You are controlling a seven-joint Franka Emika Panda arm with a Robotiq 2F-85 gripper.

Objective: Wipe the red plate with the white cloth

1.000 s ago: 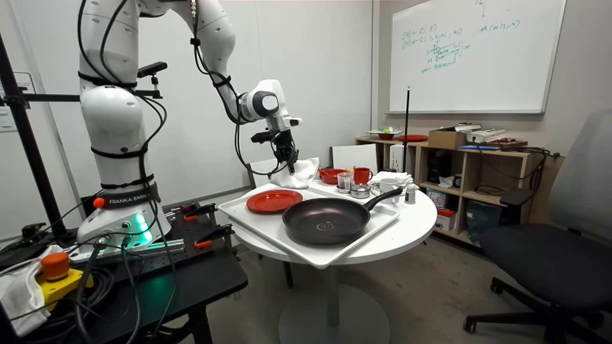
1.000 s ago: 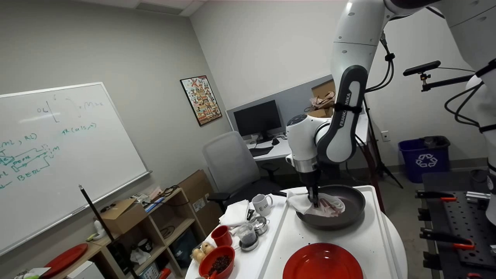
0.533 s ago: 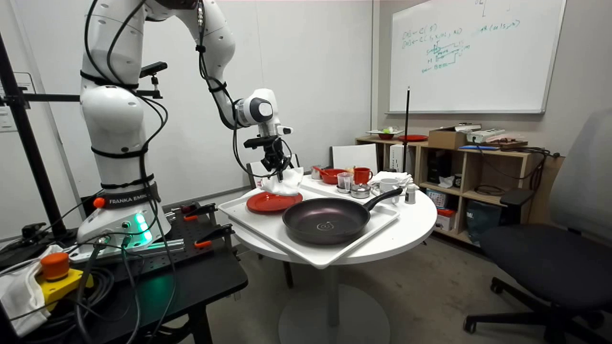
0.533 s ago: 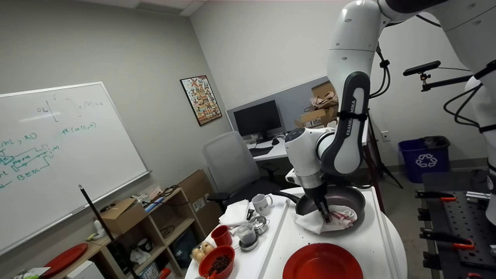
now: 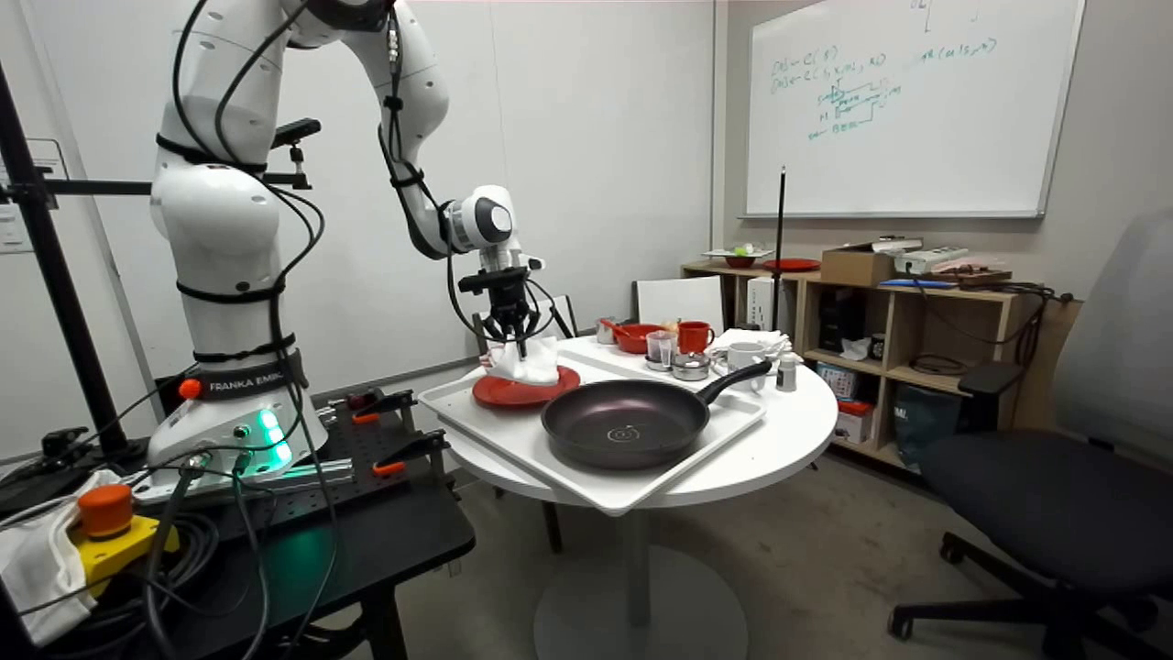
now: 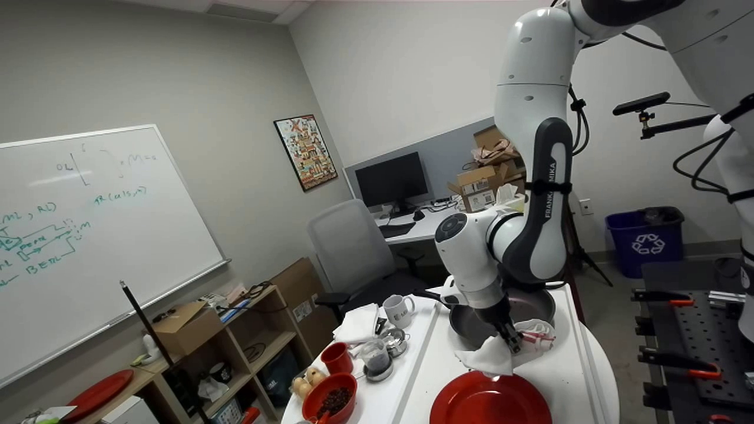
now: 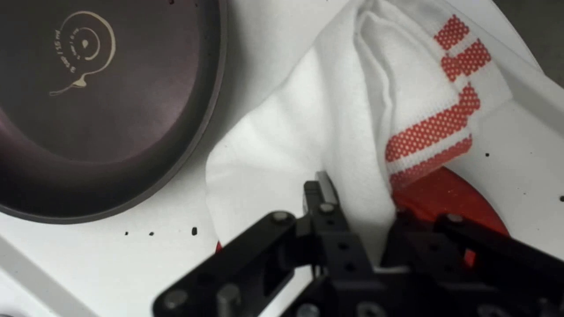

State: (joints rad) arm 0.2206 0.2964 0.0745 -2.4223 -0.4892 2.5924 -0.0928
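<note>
Over the white tray [image 5: 513, 429], pinches the white cloth [image 7: 343, 119] in the gripper [image 6: 515, 346] above the red plate [image 6: 490, 403], and could, by dragging too firmly, skid that plate out from beneath.

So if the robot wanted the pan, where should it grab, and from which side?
Probably by the middle of the handle, from above, jaws across it: it juts out long and narrow, slanting up from the broad, round pan. The mug stands near the handle's end, so coming sideways there looks tighter. The gripper holds the cloth and should let go first.
</note>
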